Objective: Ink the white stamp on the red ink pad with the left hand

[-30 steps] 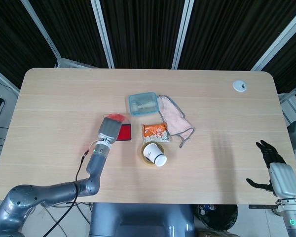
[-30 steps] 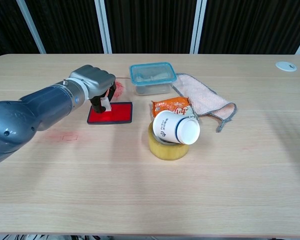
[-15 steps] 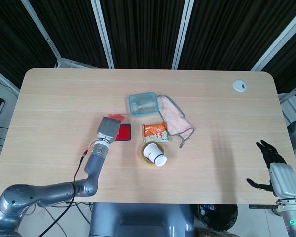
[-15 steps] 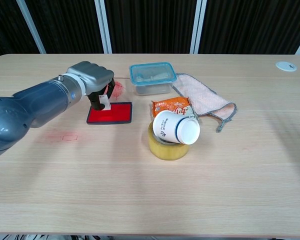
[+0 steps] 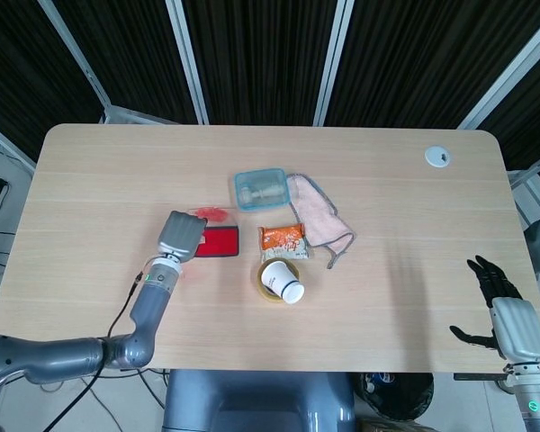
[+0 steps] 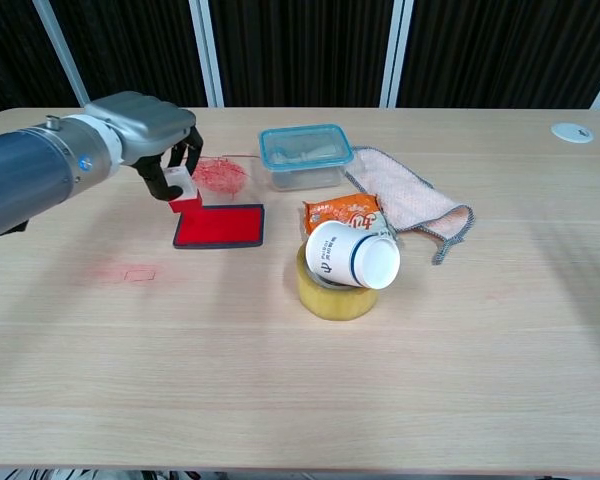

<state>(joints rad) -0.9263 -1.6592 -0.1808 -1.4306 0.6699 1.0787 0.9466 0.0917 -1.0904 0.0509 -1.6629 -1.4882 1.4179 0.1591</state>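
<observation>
My left hand [image 6: 145, 125] [image 5: 181, 236] grips the white stamp [image 6: 181, 186], whose underside is red with ink. The stamp hangs in the air just above and to the left of the red ink pad [image 6: 220, 225] [image 5: 218, 241], clear of its surface. In the head view the hand hides the stamp and covers the pad's left end. My right hand [image 5: 508, 319] stays at the table's front right corner, fingers spread, holding nothing; it is out of the chest view.
A red-smeared clear lid [image 6: 220, 173] lies behind the pad. A blue-rimmed container [image 6: 303, 155], pink cloth [image 6: 405, 200], orange snack packet [image 6: 342, 213] and a white cup [image 6: 352, 254] tipped on a tape roll [image 6: 335, 293] crowd the middle. A faint red stamp mark [image 6: 130, 273] shows at the left.
The left hand has lifted the stamp off the ink pad and drawn it up and to the left. The right hand has not moved.
</observation>
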